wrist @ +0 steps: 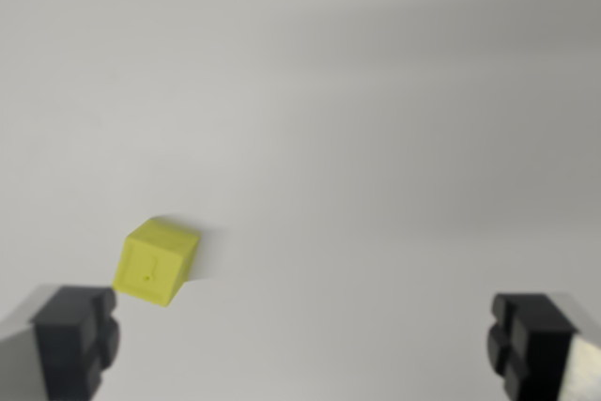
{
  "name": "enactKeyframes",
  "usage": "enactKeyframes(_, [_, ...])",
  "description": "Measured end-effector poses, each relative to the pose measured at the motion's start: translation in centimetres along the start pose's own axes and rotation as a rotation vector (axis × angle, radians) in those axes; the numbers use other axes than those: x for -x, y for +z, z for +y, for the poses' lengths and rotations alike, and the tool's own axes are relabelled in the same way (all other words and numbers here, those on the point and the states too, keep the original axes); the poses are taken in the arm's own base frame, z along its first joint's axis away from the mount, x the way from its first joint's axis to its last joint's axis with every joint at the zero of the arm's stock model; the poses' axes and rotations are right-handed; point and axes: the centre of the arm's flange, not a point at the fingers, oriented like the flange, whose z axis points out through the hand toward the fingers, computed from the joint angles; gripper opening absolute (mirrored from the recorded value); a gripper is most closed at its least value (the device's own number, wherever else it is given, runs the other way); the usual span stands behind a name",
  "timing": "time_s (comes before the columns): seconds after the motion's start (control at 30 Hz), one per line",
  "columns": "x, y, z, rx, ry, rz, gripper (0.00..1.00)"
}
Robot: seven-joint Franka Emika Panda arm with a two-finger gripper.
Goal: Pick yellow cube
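The yellow cube lies on the worktop in the lower left part of the frame, turned a little so that one corner points down. It is free; nothing holds it. The hand is wide apart: one dark fingertip shows at the lower left corner and the other at the lower right corner, with only bare surface between them. The cube sits just above and beside the left fingertip, not in the middle of the gap, and I cannot tell if it touches that fingertip.

So I judge the task to be at an early stage. The approach is partly made, but the grasp is not yet done. What is left is to bring the hand toward the frame's left until the cube is centred, then close on it and lift it.

The worktop is plain, pale grey and smooth, with soft shadow bands in the upper part. The picture is a little blurred. Nothing of the room is visible.
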Motion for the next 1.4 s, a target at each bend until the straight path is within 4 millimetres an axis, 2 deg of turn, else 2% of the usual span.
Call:
enactKeyframes(0.3, [0.6, 0.5, 0.0, 0.003, 0.013, -0.002, 1.00])
enactKeyframes(1.4, [6.4, 8.6, 0.0, 0.021, 0.098, -0.004, 1.00])
